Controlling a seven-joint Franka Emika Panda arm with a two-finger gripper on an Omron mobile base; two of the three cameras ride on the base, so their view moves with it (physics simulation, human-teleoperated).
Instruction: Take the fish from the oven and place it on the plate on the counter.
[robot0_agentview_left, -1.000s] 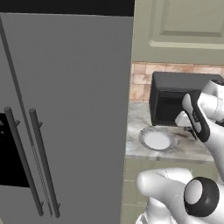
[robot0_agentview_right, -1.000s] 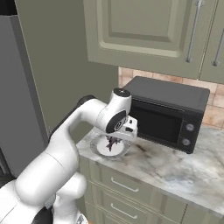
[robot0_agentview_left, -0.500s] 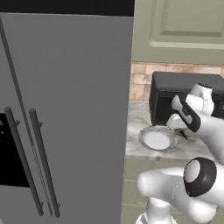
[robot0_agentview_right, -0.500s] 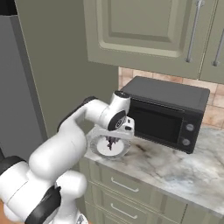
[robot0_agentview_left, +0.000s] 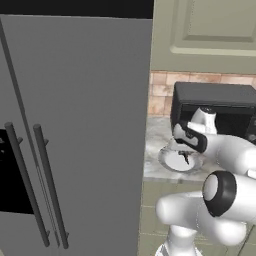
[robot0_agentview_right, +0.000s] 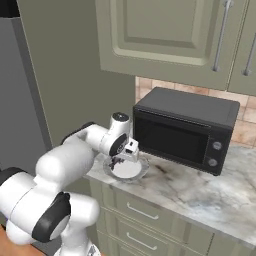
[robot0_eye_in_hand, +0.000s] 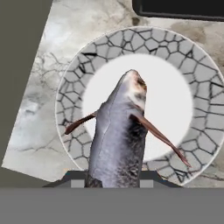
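Note:
My gripper (robot0_eye_in_hand: 113, 177) is shut on the fish (robot0_eye_in_hand: 120, 131), a slim dark grey fish with thin fins that points head-first down at the plate (robot0_eye_in_hand: 70, 100). The plate is round with a white middle and a cracked-pattern rim, and it lies on the marbled counter (robot0_eye_in_hand: 39, 100). In the left base view the gripper (robot0_agentview_left: 186, 156) hangs just above the plate (robot0_agentview_left: 172, 162) with the fish (robot0_agentview_left: 186, 159) in it. From the right the gripper (robot0_agentview_right: 119, 160) holds the fish (robot0_agentview_right: 118, 163) over the plate (robot0_agentview_right: 131, 171). Behind stands the dark oven (robot0_agentview_right: 185, 130), door shut.
A tall grey fridge (robot0_agentview_left: 75, 130) with two bar handles stands left of the counter (robot0_agentview_left: 156, 145). Olive wall cabinets (robot0_agentview_right: 165, 35) hang above the oven (robot0_agentview_left: 215, 105). Bare counter (robot0_agentview_right: 200, 192) stretches to the right, over olive drawers (robot0_agentview_right: 145, 220).
The hand with the fish has moved a little left, from in front of the oven to over the plate. The arm's elbow has swung round. The grip is the same.

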